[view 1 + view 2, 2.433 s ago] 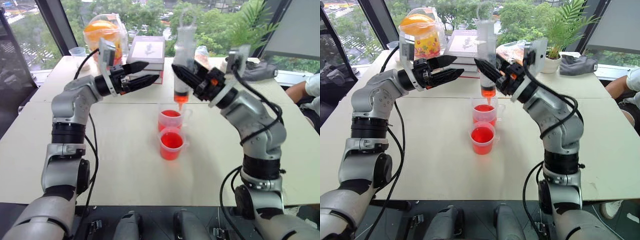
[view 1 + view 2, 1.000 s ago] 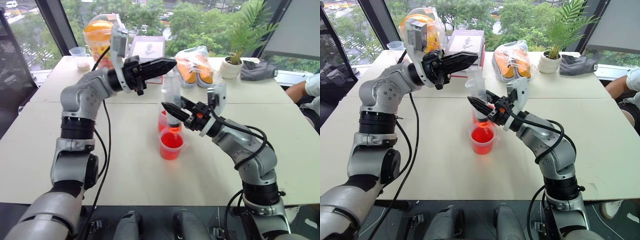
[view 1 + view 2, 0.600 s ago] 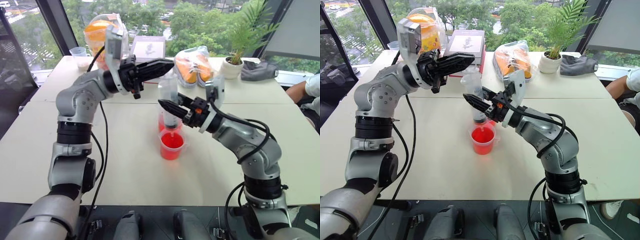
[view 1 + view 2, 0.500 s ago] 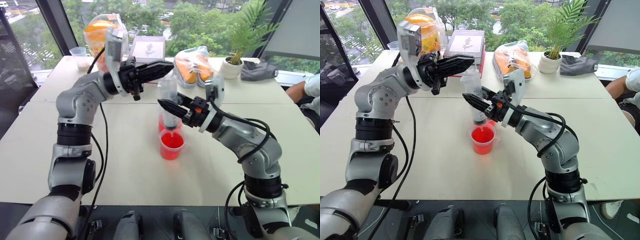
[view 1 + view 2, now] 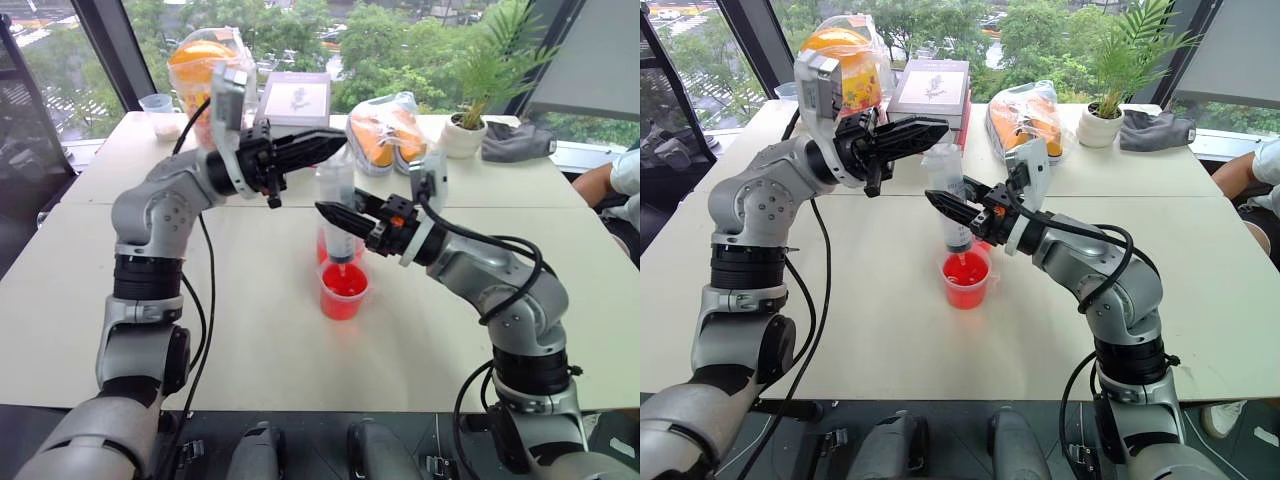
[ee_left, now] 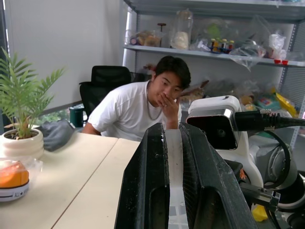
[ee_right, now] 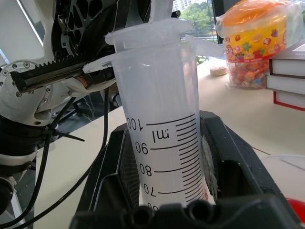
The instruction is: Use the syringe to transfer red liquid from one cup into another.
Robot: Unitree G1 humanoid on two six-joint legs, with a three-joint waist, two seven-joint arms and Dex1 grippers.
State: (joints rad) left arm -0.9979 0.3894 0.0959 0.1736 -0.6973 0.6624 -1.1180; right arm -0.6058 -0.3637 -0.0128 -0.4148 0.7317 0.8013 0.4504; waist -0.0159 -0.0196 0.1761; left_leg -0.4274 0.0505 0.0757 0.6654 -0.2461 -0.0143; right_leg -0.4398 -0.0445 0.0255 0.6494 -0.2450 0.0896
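Syringe (image 5: 954, 205), a clear ribbed-scale cylinder, stands clamped in right tool (image 5: 958, 211); left tool (image 5: 908, 132) closed.

1. We see bare desk (image 5: 250, 330) open in front of the two cups (image 5: 342, 290).
2. Behind them, books (image 5: 296, 100), snack bags (image 5: 385, 125) and a potted plant (image 5: 465, 130) crowd the far edge.
3. Above the cups, both claws and the syringe (image 5: 338, 205) fill the space.

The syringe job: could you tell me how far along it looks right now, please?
Mid-transfer. The near cup already holds red liquid. The right gripper is shut on the syringe, upright with its tip over that cup. The left gripper is shut on the plunger. The far cup is still red, so more draws may remain.
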